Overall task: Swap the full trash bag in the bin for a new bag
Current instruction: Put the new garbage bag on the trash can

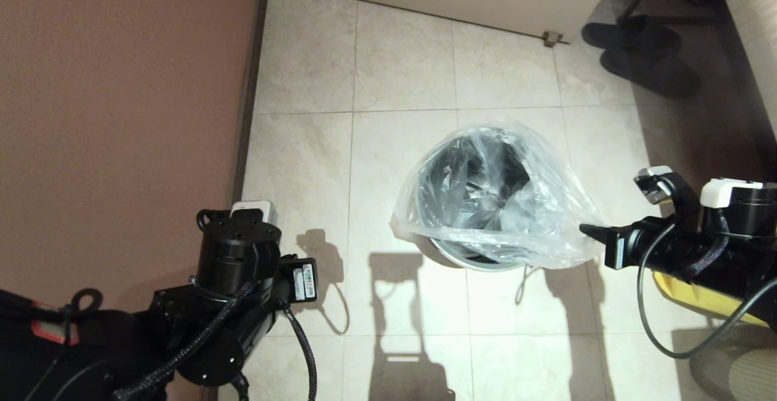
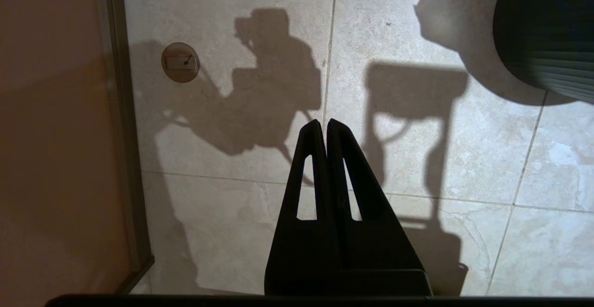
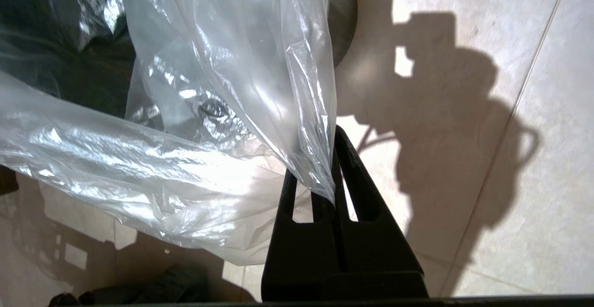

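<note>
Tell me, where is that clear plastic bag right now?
In the head view the new bag is draped over the bin at floor centre, its right edge pinched by the right gripper.

Dark slippers (image 1: pixel 643 55), yellow bag (image 1: pixel 698 295)

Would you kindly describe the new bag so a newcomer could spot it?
On the beige tiled floor stands the round grey-rimmed bin. Draped over its mouth is the crinkly transparent plastic bag, one edge pinched by the right pincer; no neighbour is see-through.
</note>
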You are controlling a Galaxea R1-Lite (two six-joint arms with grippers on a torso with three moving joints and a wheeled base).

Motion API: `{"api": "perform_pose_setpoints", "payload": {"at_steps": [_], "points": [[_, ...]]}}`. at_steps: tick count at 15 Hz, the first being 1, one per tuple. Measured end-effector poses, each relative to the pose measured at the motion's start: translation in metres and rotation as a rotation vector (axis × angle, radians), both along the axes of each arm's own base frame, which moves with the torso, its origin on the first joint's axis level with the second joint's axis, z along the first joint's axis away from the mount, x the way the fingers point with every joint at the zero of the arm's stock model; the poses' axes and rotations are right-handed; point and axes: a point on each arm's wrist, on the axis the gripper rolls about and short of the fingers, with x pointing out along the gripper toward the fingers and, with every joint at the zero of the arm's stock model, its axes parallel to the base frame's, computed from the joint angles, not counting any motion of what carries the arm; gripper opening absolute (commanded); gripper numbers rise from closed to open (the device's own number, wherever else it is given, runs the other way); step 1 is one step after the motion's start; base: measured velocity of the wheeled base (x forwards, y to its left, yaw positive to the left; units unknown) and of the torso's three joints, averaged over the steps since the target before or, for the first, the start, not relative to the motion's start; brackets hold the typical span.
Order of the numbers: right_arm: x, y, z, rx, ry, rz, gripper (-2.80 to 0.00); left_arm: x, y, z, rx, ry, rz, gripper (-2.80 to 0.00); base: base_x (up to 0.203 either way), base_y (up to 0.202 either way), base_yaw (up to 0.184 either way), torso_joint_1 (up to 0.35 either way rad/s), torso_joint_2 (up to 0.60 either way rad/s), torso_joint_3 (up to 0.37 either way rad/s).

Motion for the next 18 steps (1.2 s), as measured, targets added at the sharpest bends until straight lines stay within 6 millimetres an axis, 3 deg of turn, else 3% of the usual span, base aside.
{"api": "perform_pose_setpoints", "payload": {"at_steps": [9, 10, 11, 18], "points": [[0.005, 0.005, -0.025, -0.009, 0.026, 0.017, -2.8, -0.006, -0.005, 0.006, -0.015, -0.016, -0.035, -2.8, 0.0, 0.0, 0.0, 0.0, 0.0, 0.0], [0.001, 0.006, -0.024, -0.008, 0.029, 0.022, -0.37, -0.006, -0.007, 0.008, -0.021, -0.022, -0.041, -2.8, 0.0, 0.0, 0.0, 0.0, 0.0, 0.0], [-0.002, 0.007, -0.022, -0.008, 0.038, 0.026, 0.0, -0.005, -0.008, 0.011, -0.027, -0.029, -0.046, -2.8, 0.0, 0.0, 0.0, 0.0, 0.0, 0.0], [-0.032, 0.002, -0.014, -0.021, 0.153, 0.016, 0.0, 0.005, -0.019, 0.018, -0.066, -0.009, -0.132, -2.8, 0.0, 0.0, 0.0, 0.0, 0.0, 0.0]]}}
